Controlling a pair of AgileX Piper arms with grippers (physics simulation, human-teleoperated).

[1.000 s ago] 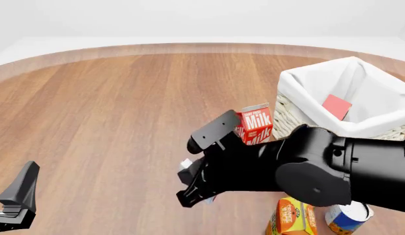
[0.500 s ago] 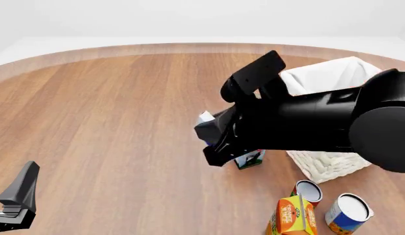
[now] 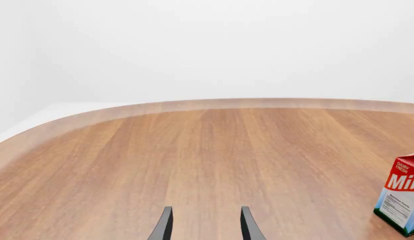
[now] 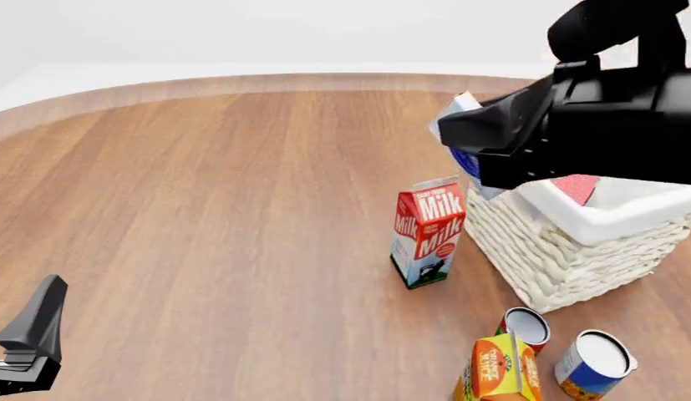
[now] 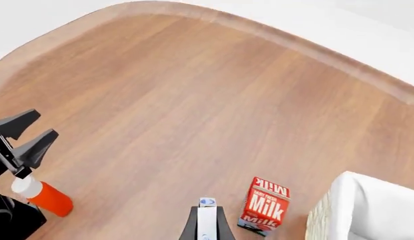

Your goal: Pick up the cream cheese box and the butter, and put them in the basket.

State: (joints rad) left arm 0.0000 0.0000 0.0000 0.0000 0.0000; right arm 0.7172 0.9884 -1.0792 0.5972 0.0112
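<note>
My right gripper (image 4: 470, 142) is shut on the cream cheese box (image 4: 460, 113), a small white box with blue markings, and holds it in the air over the left rim of the basket (image 4: 568, 255). In the right wrist view the cream cheese box (image 5: 207, 220) sits between the fingers (image 5: 190, 226). A red face of the butter (image 4: 575, 189) shows inside the basket, partly hidden by my right arm. My left gripper (image 4: 31, 332) is low at the near left, far from both, and is open and empty (image 3: 205, 226).
A red-and-white Milk carton (image 4: 427, 230) stands just left of the basket. An orange juice carton (image 4: 501, 372) and two cans (image 4: 527, 326) (image 4: 594, 361) stand in front of the basket. A red bottle (image 5: 43, 196) stands near my left arm.
My right gripper has risen from the table with the cream cheese box and swung up and right, from in front of the Milk carton to the basket's left rim. The left arm has not moved.
</note>
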